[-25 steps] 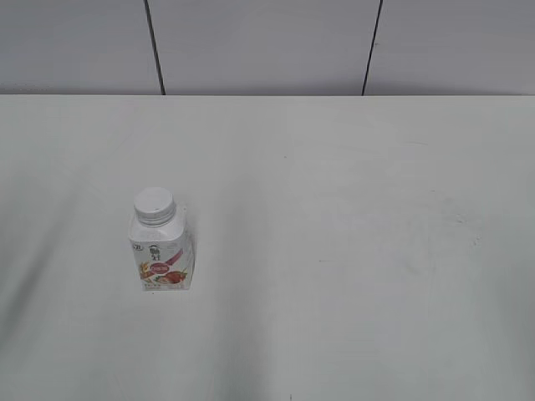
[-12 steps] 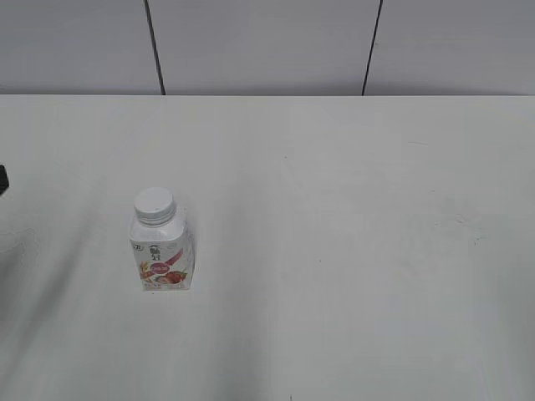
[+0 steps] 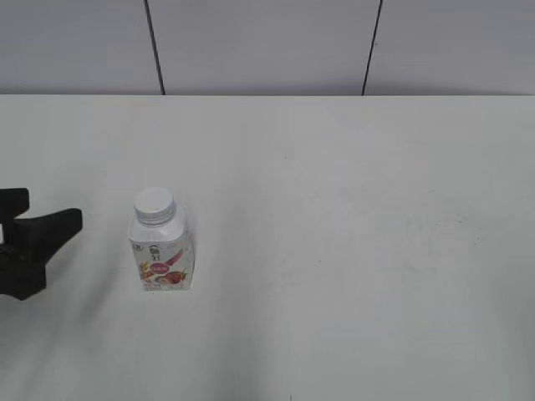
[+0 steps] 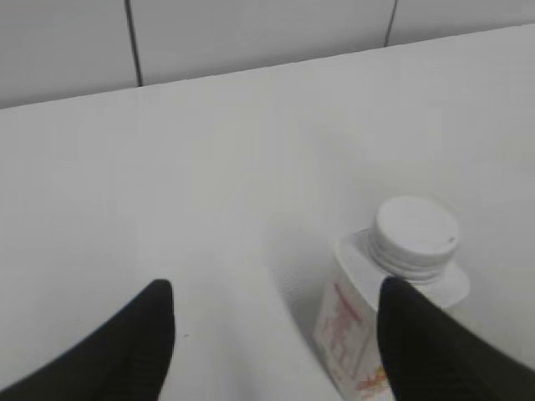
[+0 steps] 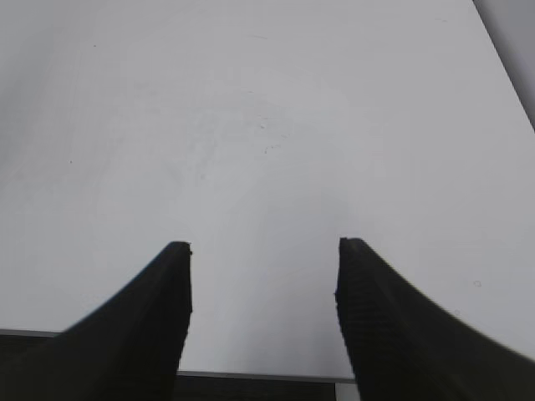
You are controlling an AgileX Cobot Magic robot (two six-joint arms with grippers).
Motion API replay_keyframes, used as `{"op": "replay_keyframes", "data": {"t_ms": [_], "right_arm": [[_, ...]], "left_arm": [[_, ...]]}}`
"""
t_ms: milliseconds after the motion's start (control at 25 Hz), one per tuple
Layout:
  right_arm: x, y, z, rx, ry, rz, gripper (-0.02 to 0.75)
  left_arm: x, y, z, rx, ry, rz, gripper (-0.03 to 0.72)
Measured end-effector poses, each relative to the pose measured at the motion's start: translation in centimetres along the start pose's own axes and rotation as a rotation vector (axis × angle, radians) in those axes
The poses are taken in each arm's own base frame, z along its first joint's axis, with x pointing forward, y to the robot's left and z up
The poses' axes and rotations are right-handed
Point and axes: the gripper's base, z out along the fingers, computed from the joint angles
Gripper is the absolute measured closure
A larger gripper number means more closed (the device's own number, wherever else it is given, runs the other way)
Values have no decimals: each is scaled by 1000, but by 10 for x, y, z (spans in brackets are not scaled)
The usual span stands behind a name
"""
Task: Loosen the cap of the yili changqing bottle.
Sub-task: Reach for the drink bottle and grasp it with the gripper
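A small white squarish plastic bottle with a pink-red strawberry label stands upright on the left part of the plain white table, its round white ribbed screw cap seated on the neck. The black left gripper hovers near the bottle's left side (not touching), jaws spread wide and empty. The right gripper hangs open over bare tabletop, holding nothing.
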Motion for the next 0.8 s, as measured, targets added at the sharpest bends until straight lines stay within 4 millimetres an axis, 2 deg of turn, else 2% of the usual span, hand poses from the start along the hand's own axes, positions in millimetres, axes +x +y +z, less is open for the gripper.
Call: {"op": "replay_keyframes", "data": {"t_ms": [280,640,800], "right_arm": [[0,0,0,0,0,0,290],[0,0,0,0,0,0,290],[0,0,0,0,0,0,290]], "left_arm": [[17,-6,12,173,77,83,218],[33,29,23,338,118,127,209],[29,40,35,438,96,131,117]]}}
